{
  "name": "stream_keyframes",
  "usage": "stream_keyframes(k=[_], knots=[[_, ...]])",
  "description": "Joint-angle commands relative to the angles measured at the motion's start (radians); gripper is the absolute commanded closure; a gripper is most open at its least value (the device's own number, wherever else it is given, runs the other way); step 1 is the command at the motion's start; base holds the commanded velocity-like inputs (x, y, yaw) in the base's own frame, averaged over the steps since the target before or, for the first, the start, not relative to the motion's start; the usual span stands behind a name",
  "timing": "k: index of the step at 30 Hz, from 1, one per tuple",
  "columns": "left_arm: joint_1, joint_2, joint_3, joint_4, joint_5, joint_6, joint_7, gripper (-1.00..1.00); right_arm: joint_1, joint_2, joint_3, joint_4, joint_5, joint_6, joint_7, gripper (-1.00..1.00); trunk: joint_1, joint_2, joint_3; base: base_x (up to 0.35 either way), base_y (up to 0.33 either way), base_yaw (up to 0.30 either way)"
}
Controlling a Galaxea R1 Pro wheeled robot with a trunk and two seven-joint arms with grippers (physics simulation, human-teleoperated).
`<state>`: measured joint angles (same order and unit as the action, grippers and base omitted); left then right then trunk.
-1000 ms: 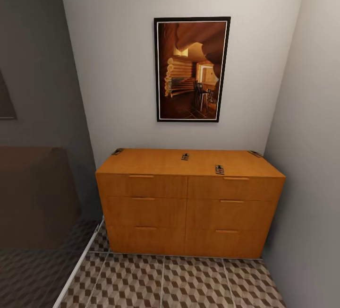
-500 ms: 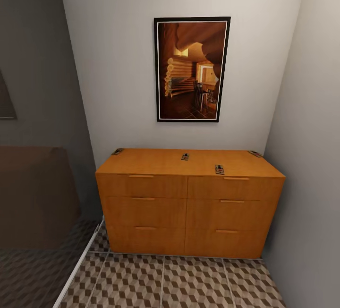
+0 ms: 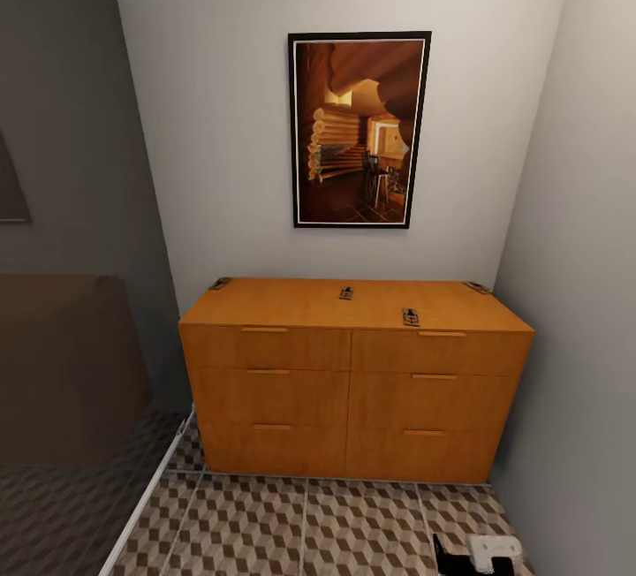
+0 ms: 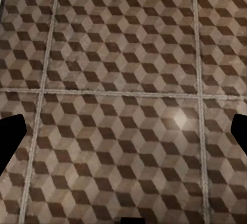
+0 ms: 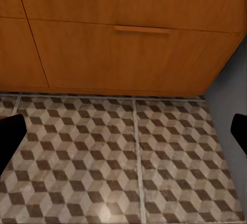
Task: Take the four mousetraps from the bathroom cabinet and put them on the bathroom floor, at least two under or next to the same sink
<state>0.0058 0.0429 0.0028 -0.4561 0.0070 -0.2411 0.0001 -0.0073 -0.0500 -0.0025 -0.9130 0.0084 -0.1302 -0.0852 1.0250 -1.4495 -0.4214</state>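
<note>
In the middle of the head view the orange-brown cabinet (image 3: 353, 377) stands against the back wall under a framed picture (image 3: 359, 129), and four mousetraps lie on its flat top: one at the far-left corner (image 3: 219, 283), one near the centre (image 3: 346, 293), one at the front right of centre (image 3: 411, 317), and one at the far-right corner (image 3: 477, 287). The right gripper (image 3: 477, 556) shows at the lower right of that frame above the cube-patterned bathroom floor (image 3: 309, 527). In each wrist view the dark fingertips sit at opposite frame edges, spread wide with nothing between them, the left gripper (image 4: 123, 136) over bare tile and the right one facing the cabinet's lower drawers.
</note>
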Motion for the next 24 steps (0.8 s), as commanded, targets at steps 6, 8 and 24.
stream_keyframes(k=[6, 8, 24], knots=[[0.000, 0.000, 0.000, 0.000, 0.001, -0.001, 0.000, -1.00, 0.000, -0.004, 0.001, -0.125, 0.001, 0.091, -0.010, -1.00, 0.000, 0.000, -0.001, 0.000, 0.000, 0.000], [0.000, 0.000, 0.000, 0.001, 0.001, -0.001, 0.000, -1.00, -0.001, -0.004, 0.001, -0.162, 0.001, 0.119, -0.016, -1.00, 0.000, 0.000, -0.001, 0.000, 0.000, 0.000], [0.000, 0.000, 0.000, 0.002, 0.001, -0.001, 0.000, -1.00, -0.093, -0.049, 0.000, -0.480, 0.001, 0.448, -0.086, -1.00, 0.000, 0.000, -0.001, 0.000, 0.000, 0.000]])
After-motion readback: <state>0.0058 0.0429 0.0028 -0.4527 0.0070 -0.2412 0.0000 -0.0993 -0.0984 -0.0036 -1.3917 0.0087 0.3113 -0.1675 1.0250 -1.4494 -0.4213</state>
